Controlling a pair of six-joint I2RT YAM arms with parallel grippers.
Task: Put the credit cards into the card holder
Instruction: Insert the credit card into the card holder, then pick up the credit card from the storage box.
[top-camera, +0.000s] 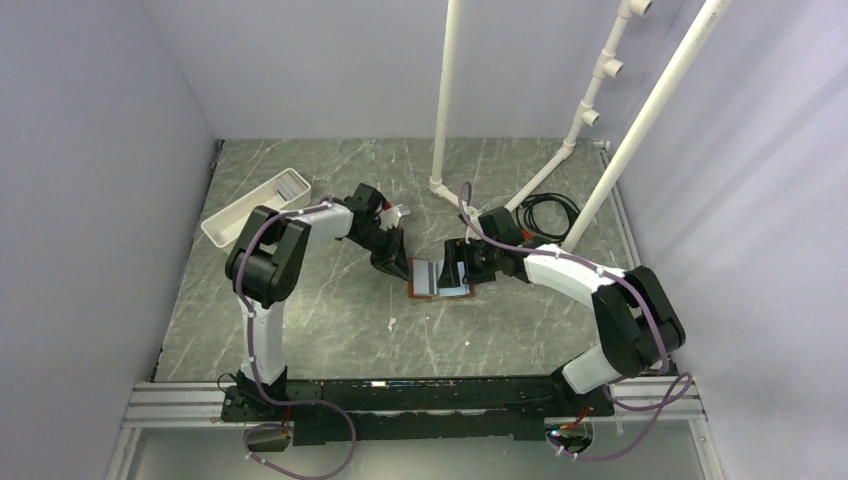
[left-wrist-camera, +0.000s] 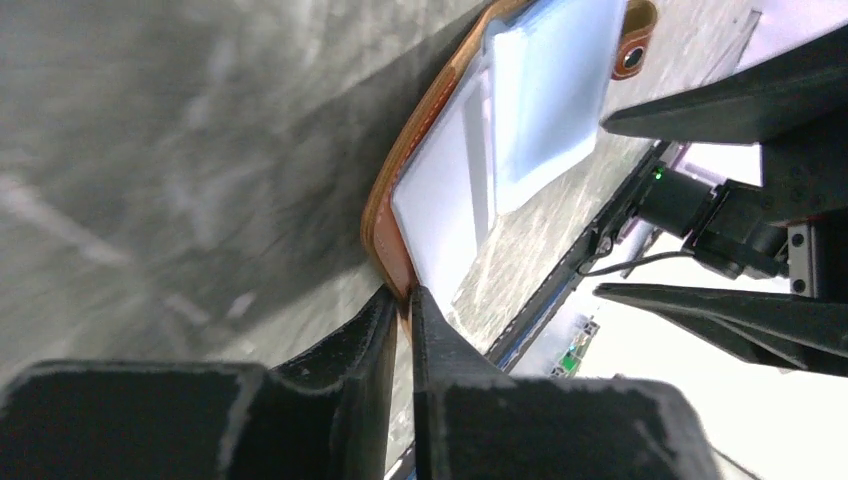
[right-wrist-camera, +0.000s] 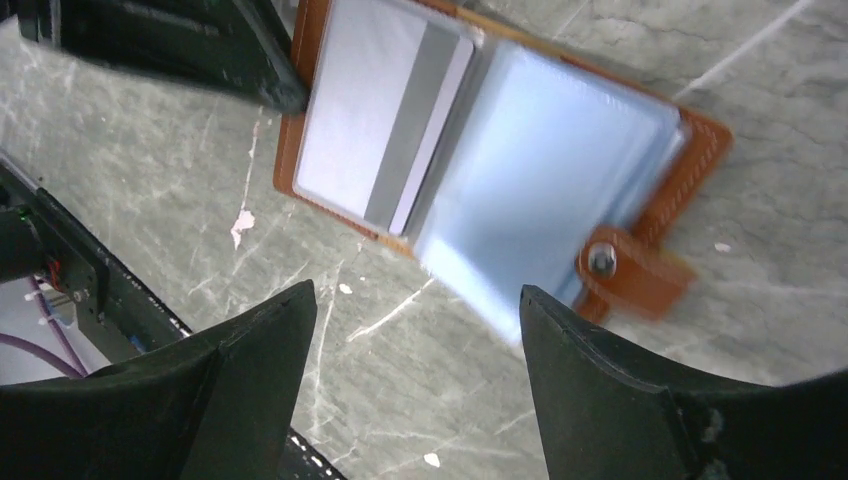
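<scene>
Left gripper (left-wrist-camera: 400, 300) first: my two fingers there stand close together, nipping the leather corner of the card holder (right-wrist-camera: 702, 142) between their tips. My right gripper (right-wrist-camera: 417, 292) hangs just above the same holder with its fingers spread wide and nothing between them.

The holder lies open and flat on the green marbled table (top-camera: 330, 310), near the middle, between my two arms. It is brown leather with a stitched rim, and its strap tab (right-wrist-camera: 640, 275) with a metal snap sticks out at one side. One credit card (right-wrist-camera: 370, 120), pale with a grey stripe, sits in the left half. A pale blue leaf (right-wrist-camera: 550, 170) covers the right half (too blurred for me to say whether it is a sleeve or a card).

My left fingertip hides one corner of the holder. At the back left lies one white tray (top-camera: 255, 212). Behind stand three white pipes (top-camera: 444, 100) and one coil of black cable (top-camera: 548, 212).
</scene>
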